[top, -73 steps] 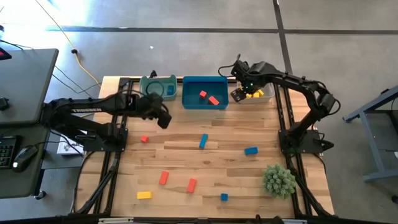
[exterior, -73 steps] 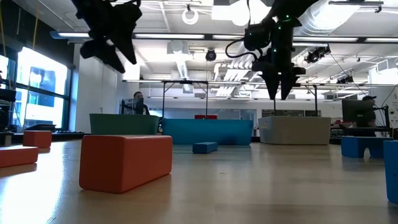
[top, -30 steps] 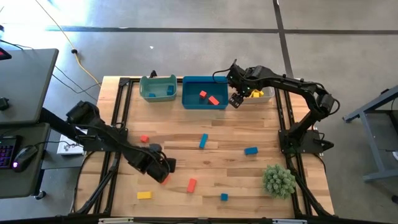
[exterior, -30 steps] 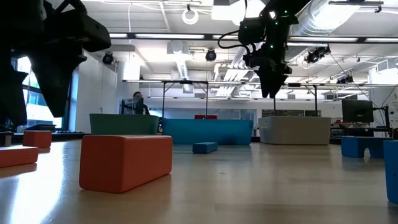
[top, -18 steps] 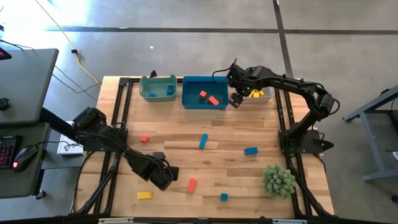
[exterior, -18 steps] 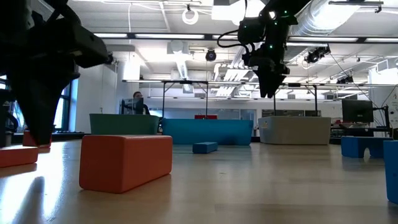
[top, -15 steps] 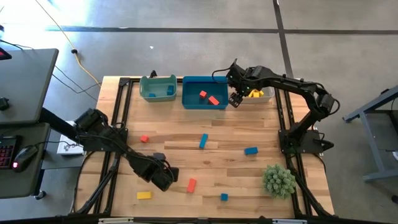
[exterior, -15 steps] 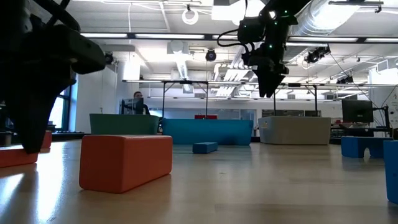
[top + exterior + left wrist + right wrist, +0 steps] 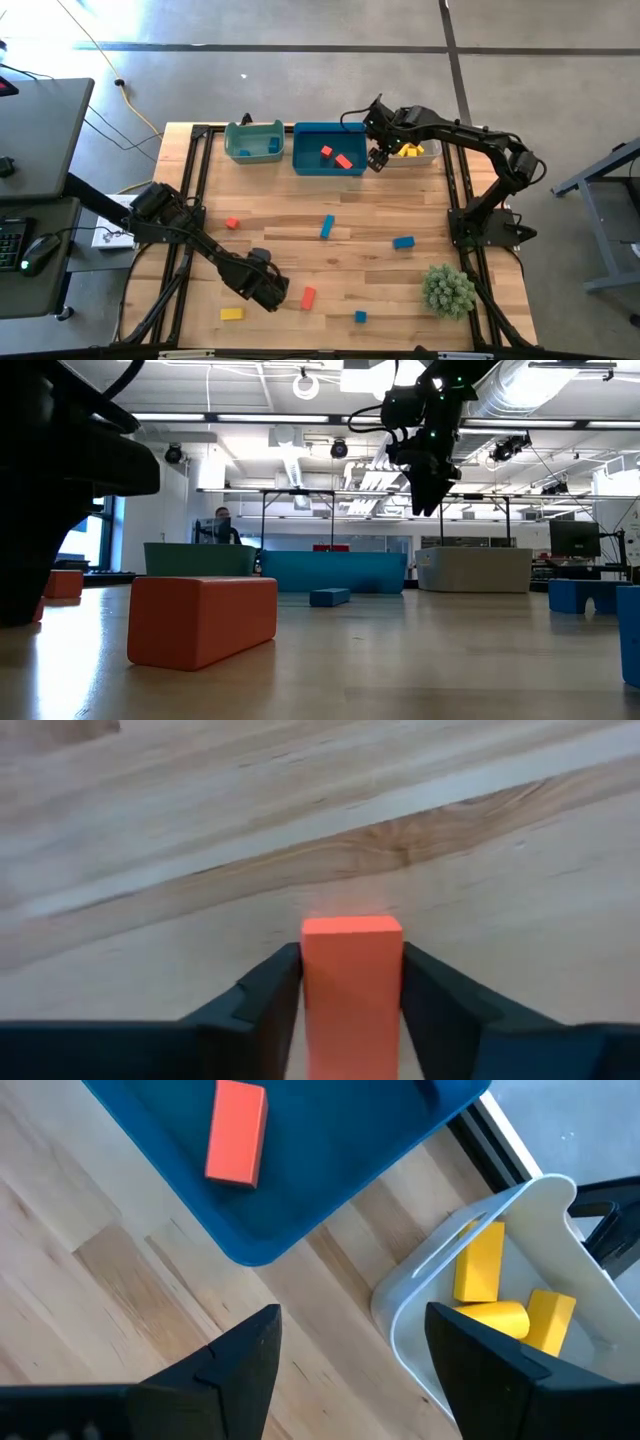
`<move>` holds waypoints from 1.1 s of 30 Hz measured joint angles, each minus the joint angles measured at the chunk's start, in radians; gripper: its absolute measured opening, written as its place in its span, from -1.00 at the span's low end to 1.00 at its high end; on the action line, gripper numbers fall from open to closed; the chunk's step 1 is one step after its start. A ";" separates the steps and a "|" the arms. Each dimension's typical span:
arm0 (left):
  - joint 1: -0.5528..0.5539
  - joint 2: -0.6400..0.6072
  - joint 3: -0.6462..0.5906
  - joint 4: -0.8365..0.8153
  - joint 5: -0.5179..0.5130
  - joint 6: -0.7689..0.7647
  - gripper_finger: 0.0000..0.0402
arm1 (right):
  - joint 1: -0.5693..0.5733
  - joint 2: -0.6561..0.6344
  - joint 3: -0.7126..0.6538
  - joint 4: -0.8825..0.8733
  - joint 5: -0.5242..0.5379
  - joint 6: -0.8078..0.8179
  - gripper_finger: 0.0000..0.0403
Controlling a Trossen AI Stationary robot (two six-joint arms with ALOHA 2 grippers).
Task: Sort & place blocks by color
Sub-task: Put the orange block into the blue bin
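Observation:
My left gripper is low over the near left part of the table, and a red bar sits between its fingers. My right gripper hangs open and empty above the gap between the blue bin and the white bin. Two red blocks lie in the blue bin. Yellow blocks lie in the white bin. On the table lie a red cube, a blue bar, a blue block, a red bar, a yellow bar and a blue cube. My left gripper has the red bar pinched between its two fingers, one on each long side, near the bar's end. The fingers come down almost straight and lie along the bar. The bar lies flat on the table.
A teal bin stands at the far edge, left of the blue bin. A spiky green plant stands at the near right corner. In the low view the loose red bar lies close to the camera.
My left gripper has moved toward the table's near edge and down, and its fingers now stand around the red bar, which hides under it in the high view. My right arm has kept almost still.

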 joint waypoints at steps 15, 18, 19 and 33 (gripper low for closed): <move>0.162 -0.120 -0.012 -0.051 -0.156 0.336 -0.50 | 0.000 0.000 0.000 0.034 -0.083 0.010 0.17; 0.237 -0.161 -0.012 -0.045 -0.199 0.458 -0.50 | 0.000 0.000 0.000 0.034 -0.084 0.028 0.17; 0.265 -0.182 -0.012 -0.046 -0.226 0.501 -0.50 | 0.000 0.000 0.000 0.034 -0.084 0.033 0.17; 0.684 -0.352 -0.009 0.148 -0.307 1.204 -0.50 | 0.001 0.000 0.000 0.031 -0.085 0.203 0.17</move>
